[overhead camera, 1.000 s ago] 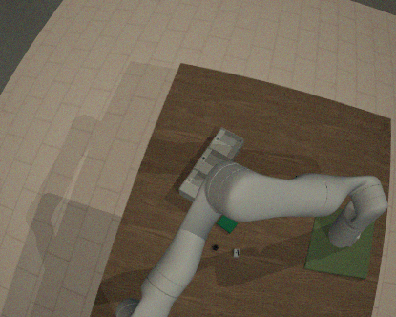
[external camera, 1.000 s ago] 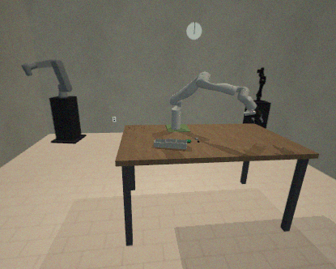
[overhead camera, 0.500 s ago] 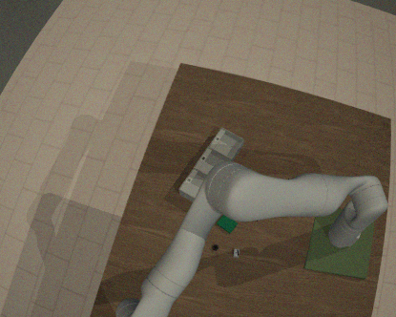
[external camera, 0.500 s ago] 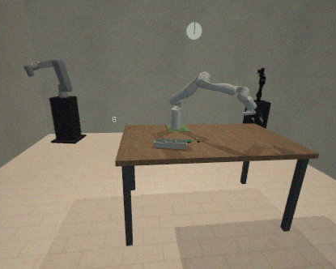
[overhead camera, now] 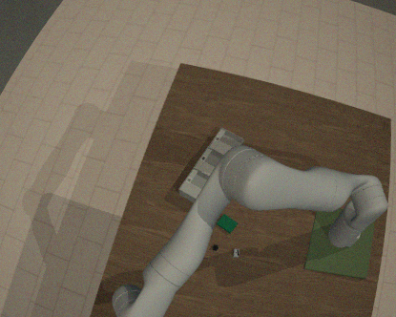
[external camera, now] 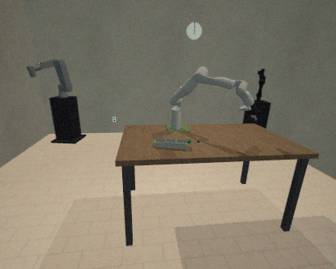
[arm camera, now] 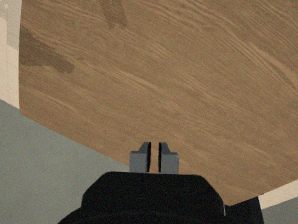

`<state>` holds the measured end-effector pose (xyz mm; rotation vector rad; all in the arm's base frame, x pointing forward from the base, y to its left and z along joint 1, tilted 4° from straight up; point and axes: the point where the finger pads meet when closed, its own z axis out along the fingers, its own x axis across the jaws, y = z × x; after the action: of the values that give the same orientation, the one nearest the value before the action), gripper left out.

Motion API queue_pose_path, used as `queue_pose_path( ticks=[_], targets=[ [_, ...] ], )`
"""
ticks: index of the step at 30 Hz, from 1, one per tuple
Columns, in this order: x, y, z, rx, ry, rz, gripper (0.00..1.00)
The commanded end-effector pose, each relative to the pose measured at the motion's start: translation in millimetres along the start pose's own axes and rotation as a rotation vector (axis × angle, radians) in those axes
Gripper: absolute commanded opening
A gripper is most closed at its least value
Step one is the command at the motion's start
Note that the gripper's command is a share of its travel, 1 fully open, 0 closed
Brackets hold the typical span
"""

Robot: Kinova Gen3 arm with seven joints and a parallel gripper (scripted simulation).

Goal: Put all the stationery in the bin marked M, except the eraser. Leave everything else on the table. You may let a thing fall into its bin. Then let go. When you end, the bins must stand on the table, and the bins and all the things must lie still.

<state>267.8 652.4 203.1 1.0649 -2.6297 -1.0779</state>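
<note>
My gripper (external camera: 253,117) (arm camera: 154,152) is drawn nearly together with nothing between its fingers, high above the table's edge; the arm hides it in the top view. A joined row of grey bins (overhead camera: 187,193) (external camera: 171,146) stands on the table, partly behind the arm in the top view; their marks are too small to read. A flat green block (overhead camera: 227,223) (external camera: 189,141) lies beside the row. A small black thing (overhead camera: 216,247) (external camera: 198,142) and a small silver-grey thing (overhead camera: 236,253) (external camera: 197,138), like a sharpener, lie farther off. I cannot tell which is the eraser.
The arm's base stands on a green mat (overhead camera: 319,255) (external camera: 185,129) at the table's side. The arm spans over the table (overhead camera: 282,119) (external camera: 231,146) and covers part of it in the top view. Two other robots on black stands (external camera: 65,119) (external camera: 264,111) are beyond the table.
</note>
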Motion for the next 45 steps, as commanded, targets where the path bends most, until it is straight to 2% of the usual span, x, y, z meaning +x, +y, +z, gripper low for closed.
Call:
queue_pose_path(
  ticks=[1, 3, 7, 9, 12, 14, 16, 18, 20, 23, 25, 28, 30, 32, 35, 37, 40, 43, 45],
  targets=[
    [-2, 1, -12.7, 0.009, -0.015, -0.003, 0.31],
    [1, -12, -22.4, 0.062, -0.024, 0.081, 0.31],
    [6, -31, -35.7, 0.065, -0.025, 0.086, 0.31],
    [10, -43, -45.8, 0.116, -0.038, 0.172, 0.31],
    [14, -56, -55.9, 0.120, -0.039, 0.180, 0.31],
    [18, -69, -66.2, 0.168, -0.056, 0.266, 0.31],
    [22, -81, -76.5, 0.174, -0.058, 0.276, 0.31],
    [22, -81, -76.5, 0.174, -0.058, 0.276, 0.31],
    [27, -93, -87.1, 0.218, -0.079, 0.363, 0.31],
    [33, -106, -99.0, 0.225, -0.082, 0.376, 0.31],
    [38, -118, -109.9, 0.267, -0.105, 0.464, 0.31],
    [44, -130, -121.7, 0.274, -0.109, 0.479, 0.31],
    [51, -141, -132.8, 0.313, -0.136, 0.567, 0.31],
    [57, -152, -143.8, 0.320, -0.141, 0.585, 0.31],
    [57, -153, -145.0, 0.320, -0.141, 0.585, 0.31],
    [64, -163, -156.1, 0.356, -0.170, 0.673, 0.31],
    [72, -175, -168.6, 0.363, -0.177, 0.693, 0.31],
    [83, -190, -185.4, 0.403, -0.216, 0.804, 0.31],
    [88, -196, -192.3, 0.403, -0.216, 0.804, 0.31]
  ],
)
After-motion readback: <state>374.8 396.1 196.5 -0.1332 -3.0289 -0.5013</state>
